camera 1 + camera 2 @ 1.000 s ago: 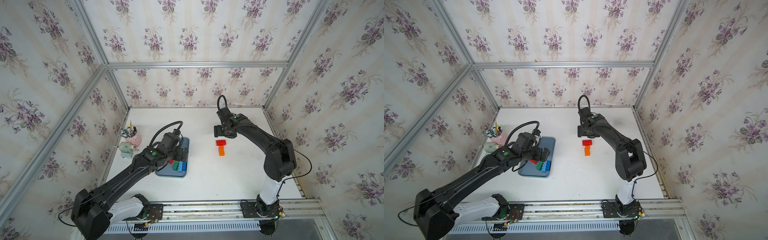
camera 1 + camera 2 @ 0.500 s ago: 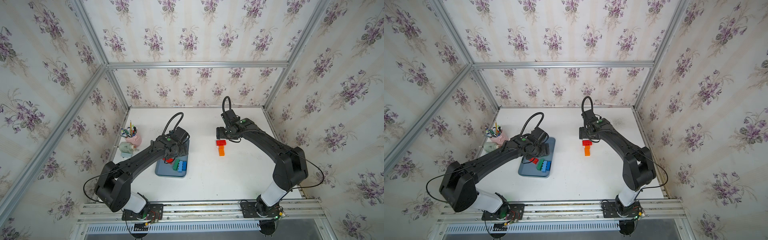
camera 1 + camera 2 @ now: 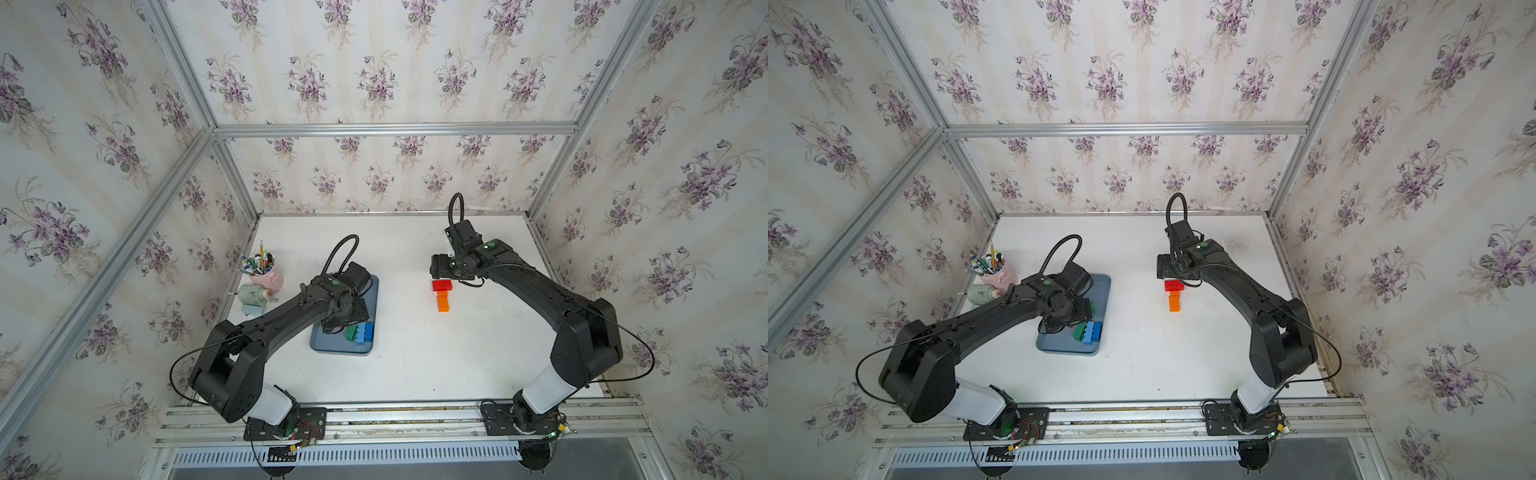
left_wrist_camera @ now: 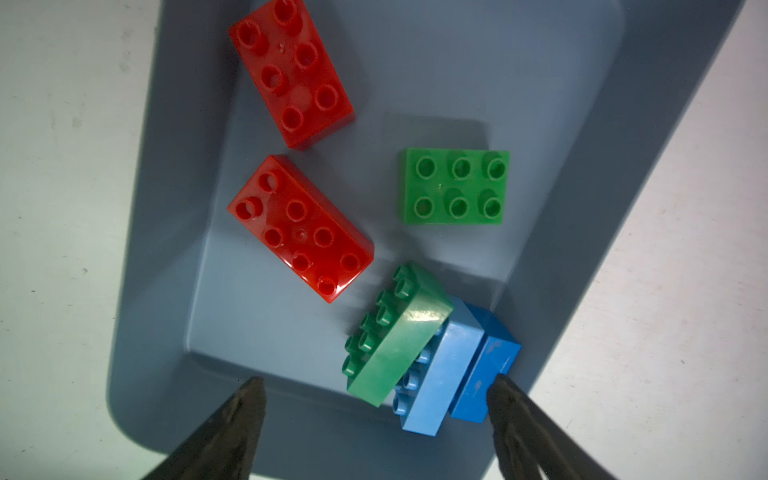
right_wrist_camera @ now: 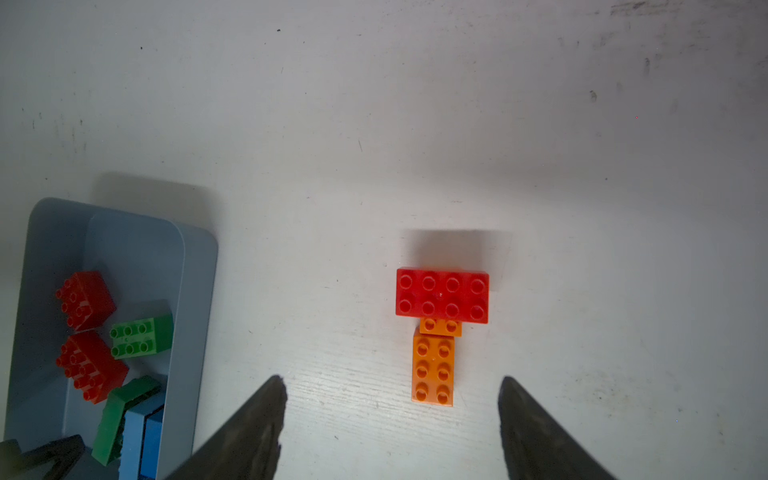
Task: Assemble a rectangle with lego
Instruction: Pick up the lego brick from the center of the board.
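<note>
Lego position: three bricks lay on the surface (image 5: 582, 166), a red brick (image 5: 441, 295) set crosswise and touching two orange bricks (image 5: 433, 370) in line. Six more lay in the tray (image 4: 174, 208).
Cluster: a green brick (image 4: 399, 332), a light blue brick (image 4: 440, 374) and a dark blue brick (image 4: 486, 374) leaned together on their sides at the tray's end wall.
Left gripper (image 4: 378, 395): released and empty, jaws spread astride the cluster, one fingertip (image 4: 515, 415) at the dark blue brick.
Right gripper (image 5: 390, 390): released and empty, above the surface near the orange bricks.
Risk, pick: closing here would likely clamp several leaning bricks at once or squeeze one out. The tray wall could also catch a finger.
Risk, build: the red-and-orange T was not yet a rectangle, and a stray nudge could shift it.
Change: one second earlier both grippers' jaws stood wider and the left arm's elbow reached farther toward the near corner. The bricks on the surface had not moved.
</note>
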Controlling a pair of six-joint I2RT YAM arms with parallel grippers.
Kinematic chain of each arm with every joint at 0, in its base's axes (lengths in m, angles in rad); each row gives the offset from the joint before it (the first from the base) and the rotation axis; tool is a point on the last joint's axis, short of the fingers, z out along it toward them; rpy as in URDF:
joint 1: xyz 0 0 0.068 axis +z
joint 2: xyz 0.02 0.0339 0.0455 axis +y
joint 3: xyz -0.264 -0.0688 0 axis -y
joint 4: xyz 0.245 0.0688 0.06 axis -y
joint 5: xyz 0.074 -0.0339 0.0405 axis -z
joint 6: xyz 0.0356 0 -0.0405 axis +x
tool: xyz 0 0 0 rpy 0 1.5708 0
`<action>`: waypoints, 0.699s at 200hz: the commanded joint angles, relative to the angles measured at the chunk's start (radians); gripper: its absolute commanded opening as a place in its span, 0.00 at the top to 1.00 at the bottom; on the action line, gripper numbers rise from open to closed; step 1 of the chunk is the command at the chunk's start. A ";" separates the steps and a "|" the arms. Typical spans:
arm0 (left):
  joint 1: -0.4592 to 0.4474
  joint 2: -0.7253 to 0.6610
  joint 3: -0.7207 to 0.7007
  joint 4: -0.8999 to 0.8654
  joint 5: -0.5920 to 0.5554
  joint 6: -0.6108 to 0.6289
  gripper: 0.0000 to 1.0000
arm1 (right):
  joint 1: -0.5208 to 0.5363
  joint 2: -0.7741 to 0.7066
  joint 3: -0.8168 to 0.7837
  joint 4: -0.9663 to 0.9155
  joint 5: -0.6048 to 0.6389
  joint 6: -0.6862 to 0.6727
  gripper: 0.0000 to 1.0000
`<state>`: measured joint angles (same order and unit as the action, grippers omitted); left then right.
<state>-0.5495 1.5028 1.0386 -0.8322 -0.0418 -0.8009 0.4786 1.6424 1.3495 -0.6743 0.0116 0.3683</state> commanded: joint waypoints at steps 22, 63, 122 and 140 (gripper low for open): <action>0.001 0.105 0.113 0.019 -0.067 0.060 0.15 | 0.003 -0.005 0.002 0.016 -0.013 0.003 0.20; 0.002 0.159 0.147 0.017 -0.042 0.035 0.17 | 0.002 -0.013 0.001 0.010 -0.007 0.001 0.20; 0.001 0.057 -0.023 0.060 0.062 -0.223 0.20 | 0.002 0.006 0.001 0.018 -0.024 0.000 0.20; 0.001 0.030 -0.054 0.066 0.069 -0.281 0.19 | 0.002 0.010 0.001 0.021 -0.030 0.000 0.21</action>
<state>-0.5488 1.5620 1.0149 -0.7799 0.0010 -0.9470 0.4786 1.6447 1.3476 -0.6685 -0.0116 0.3676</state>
